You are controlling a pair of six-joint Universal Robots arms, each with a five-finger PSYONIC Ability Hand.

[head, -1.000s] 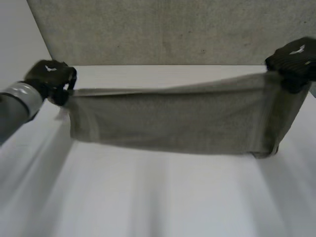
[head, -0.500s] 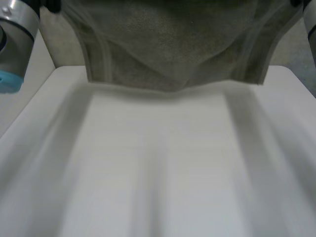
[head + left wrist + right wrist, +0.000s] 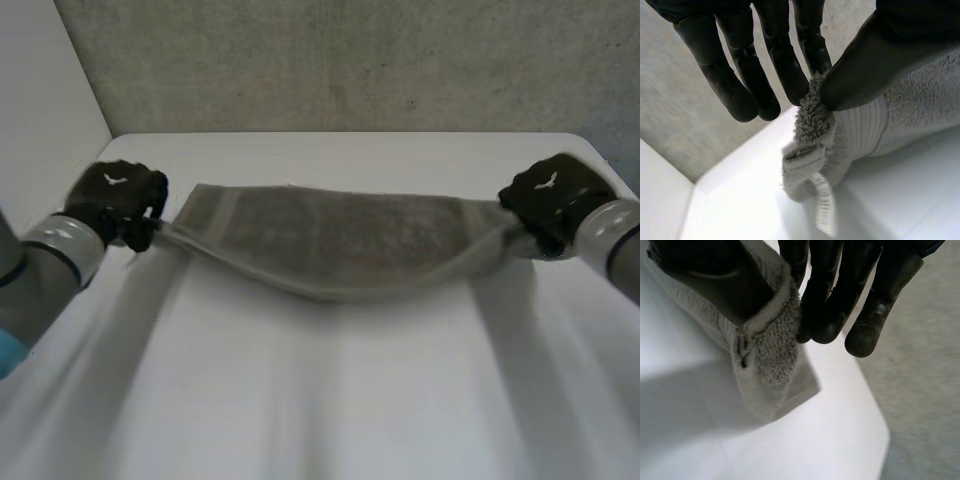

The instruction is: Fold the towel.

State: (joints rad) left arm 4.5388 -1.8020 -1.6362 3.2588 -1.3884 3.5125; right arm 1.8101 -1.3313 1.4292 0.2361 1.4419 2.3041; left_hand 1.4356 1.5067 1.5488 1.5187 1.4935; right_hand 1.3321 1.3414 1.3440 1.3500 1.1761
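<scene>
strung out low and ready to lay down
We've got the towel (image 3: 330,240) stretched across the far half of the table (image 3: 330,400) — left hand (image 3: 115,200) pinching one end between thumb and fingertips, right hand (image 3: 548,200) pinching the other end the same way. It looks doubled lengthwise into a narrow band, sagging in the middle where it seems to touch the tabletop. We reckon the ends are held wide apart so the band lies straight and sets down without wrinkles — bringing one end over to the other looks like the next fold
</scene>
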